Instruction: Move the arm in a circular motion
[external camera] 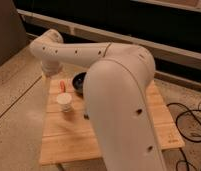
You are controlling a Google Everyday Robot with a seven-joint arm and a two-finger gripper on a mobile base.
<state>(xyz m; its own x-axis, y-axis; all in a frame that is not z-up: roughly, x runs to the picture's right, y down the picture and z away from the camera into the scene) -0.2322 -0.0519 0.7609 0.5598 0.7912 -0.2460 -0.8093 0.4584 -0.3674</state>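
The arm (pixel 74 50) ends in the upper left of the frame; there the gripper (pixel 52 69) hangs under the rounded wrist, over the far left corner of the table (pixel 69 145); whether it is spread or pressed together I cannot tell. Just right of it lies a small orange thing (pixel 62 86); beyond that a dark bowl (pixel 79 81); nearer the camera stands a white cup (pixel 64 101). From the wrist the long segment runs rightward, nearly level, into the bulky joint that fills the centre and is cut off at the bottom edge; so any circling would likely carry the gripper back over these things. The arm hides the table's middle and half the bowl; cables (pixel 190 120) lie at the right.
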